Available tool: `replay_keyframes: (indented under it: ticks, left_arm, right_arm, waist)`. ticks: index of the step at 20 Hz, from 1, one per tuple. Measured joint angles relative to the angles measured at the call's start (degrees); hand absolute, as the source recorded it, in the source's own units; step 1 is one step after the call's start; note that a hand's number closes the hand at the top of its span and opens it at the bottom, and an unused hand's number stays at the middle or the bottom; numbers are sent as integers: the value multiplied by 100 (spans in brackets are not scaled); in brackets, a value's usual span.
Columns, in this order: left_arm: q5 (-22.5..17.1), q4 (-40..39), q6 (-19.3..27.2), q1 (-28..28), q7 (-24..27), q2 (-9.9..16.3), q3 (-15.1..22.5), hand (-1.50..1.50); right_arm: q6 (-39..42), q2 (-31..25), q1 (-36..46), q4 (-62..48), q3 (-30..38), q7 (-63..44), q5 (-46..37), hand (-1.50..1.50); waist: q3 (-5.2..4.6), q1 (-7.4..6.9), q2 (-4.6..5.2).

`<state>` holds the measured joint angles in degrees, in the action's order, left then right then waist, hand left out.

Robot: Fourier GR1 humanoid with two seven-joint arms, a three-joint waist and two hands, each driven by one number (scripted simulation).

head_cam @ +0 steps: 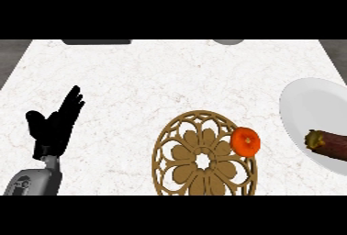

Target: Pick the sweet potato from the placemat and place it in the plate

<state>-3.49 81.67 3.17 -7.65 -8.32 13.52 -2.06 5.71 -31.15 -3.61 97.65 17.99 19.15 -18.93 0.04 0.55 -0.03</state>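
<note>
Plate (298,106) and sweet potato (330,143) edge-cropped

A white marbled counter (169,78) with faint veining fills nearly the whole view under even light. Grey floor (13,53) shows past its far left and far right corners. At the far edge sit a dark flat object (97,41), left of middle, and a grey rounded object (228,41), right of middle.
</note>
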Motion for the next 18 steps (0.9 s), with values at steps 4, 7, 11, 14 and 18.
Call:
replay_keyframes:
  ticks: [4, 7, 11, 14, 18]
  left_arm:
    - [37, -116, -50, -117, -15, -51, 2, 0]
    - [54, -204, -88, -198, 13, -77, -3, 0]
    - [60, -241, -153, -234, 50, -47, -33, 0]
    - [44, -197, -203, -222, 11, -33, -39, 0]
    - [64, -175, -209, -258, -56, -38, -60, 0]
  right_arm:
    - [17, -241, 450, -1237, 282, 584, -67, 150]
    - [-33, -516, 918, -2193, 275, 893, -368, 150]
    - [118, -755, 1275, -3240, 68, 1252, -704, 150]
    - [501, -895, 1625, -4075, -34, 1393, -734, -150]
    - [597, -1020, 2208, -5223, -174, 2156, -938, -150]
  waist:
    - [-1, -53, 9]
    - [0, -98, 20]
    - [2, -153, 32]
    - [4, -180, 37]
    - [8, -188, 40]
